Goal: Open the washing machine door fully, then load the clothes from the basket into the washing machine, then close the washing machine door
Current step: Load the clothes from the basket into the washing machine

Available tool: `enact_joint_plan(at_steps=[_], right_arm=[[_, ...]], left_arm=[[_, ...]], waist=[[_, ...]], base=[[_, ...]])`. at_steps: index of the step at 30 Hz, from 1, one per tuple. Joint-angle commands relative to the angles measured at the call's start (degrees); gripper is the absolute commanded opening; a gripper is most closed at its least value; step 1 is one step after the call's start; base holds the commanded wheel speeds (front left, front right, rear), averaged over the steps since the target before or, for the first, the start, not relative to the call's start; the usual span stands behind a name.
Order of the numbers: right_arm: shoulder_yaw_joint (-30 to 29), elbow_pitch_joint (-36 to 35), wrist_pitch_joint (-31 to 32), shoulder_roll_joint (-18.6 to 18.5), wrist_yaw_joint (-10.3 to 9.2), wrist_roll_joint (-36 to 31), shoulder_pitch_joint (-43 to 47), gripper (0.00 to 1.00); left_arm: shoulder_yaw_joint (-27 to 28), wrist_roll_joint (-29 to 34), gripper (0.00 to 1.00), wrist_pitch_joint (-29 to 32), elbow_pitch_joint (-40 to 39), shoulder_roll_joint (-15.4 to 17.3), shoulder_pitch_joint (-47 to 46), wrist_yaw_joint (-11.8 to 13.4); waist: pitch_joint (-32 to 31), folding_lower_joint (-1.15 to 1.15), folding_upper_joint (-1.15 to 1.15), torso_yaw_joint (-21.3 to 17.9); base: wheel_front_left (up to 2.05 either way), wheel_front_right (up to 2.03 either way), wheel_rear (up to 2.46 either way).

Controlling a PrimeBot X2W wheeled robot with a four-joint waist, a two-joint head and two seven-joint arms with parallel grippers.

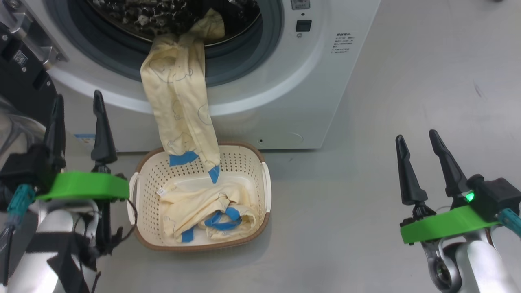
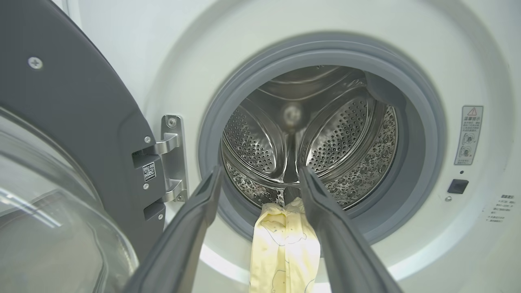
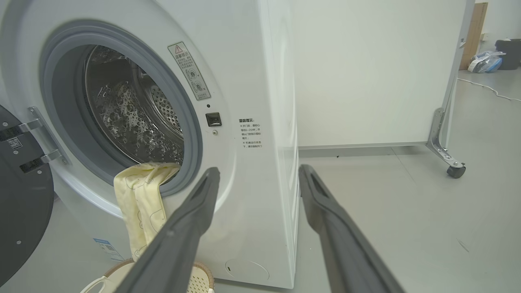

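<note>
While we are holding left gripper (image 1: 78, 96) and right gripper (image 1: 416, 135) low, fingers spread and empty, clothes (image 1: 179, 93) are hanging from the washing machine (image 1: 285, 101) into the basket (image 1: 244, 242), just right of the left gripper; grey floor (image 1: 407, 81) is lying under both.

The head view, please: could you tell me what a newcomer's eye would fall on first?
A pale yellow garment hangs from the mouth of the washing machine, its blue-cuffed end dangling into the basket below. More clothes lie crumpled inside it, with the left pincer and right pincer on either side, open and empty.
</note>
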Motion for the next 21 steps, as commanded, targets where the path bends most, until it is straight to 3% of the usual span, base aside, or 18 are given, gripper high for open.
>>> enact_joint_plan(at_steps=[1, 13, 21], right_arm=[[1.4, -2.0, -0.4, -1.0, 0.20, -0.3, 0.1, 1.00], [2.4, -1.4, -0.4, -1.5, 0.20, -0.5, 3.9, 1.00], [2.5, -1.3, -0.4, -1.3, 0.20, -0.5, 5.4, 1.00]], left_arm=[[2.9, -0.3, 1.00, 0.4, -4.3, 2.7, 1.8, 0.9], [4.9, 0.4, 1.00, -0.1, -13.4, 3.5, 19.2, 5.1], [7.0, 1.3, 1.00, -0.4, -16.0, 3.0, 25.6, 7.0]], waist=[[-2.1, 0.00, -0.01, 0.1], [-5.8, 0.00, -0.01, -0.1], [-5.8, 0.00, -0.01, -0.6]], base=[[0.00, 0.00, 0.00], [0.00, 0.00, 0.00], [0.00, 0.00, 0.00]])
